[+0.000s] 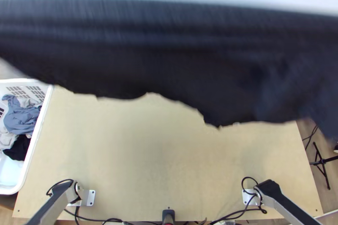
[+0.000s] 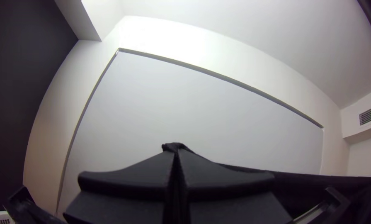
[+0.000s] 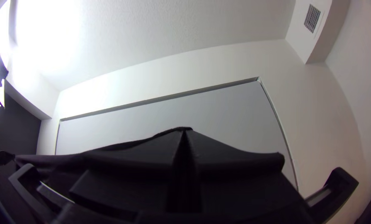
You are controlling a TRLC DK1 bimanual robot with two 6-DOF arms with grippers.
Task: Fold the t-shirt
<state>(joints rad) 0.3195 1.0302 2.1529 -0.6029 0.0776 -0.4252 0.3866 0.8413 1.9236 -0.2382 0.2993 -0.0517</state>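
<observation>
Light wood greets us first: at the table's [image 1: 148, 157] near edge, the left arm [image 1: 53, 206] and right arm [image 1: 287, 206] stand at their bases. Off to the left sits a white basket [image 1: 39, 128] with loose clothes [image 1: 21, 117] in it. Farther off, the dark t-shirt [image 1: 169, 64] is held up across the view, drawn out from side to side, its lower edge wavy. Our left gripper [image 2: 175, 150] is clenched on a bit of its upper edge, and our right gripper [image 3: 184, 132] pinches another. Both grips look shallow, right at the fingertips, so we judge a hard pull outward could slip one free and drop that side. Lowering unevenly might lay the cloth down crooked or creased, and a swinging hem could fold under itself. We can't tell whether that hem touches the wood. Beyond the cloth rises a pale wall panel [image 2: 193, 112], with a vent [image 2: 365, 117] farther right.
</observation>
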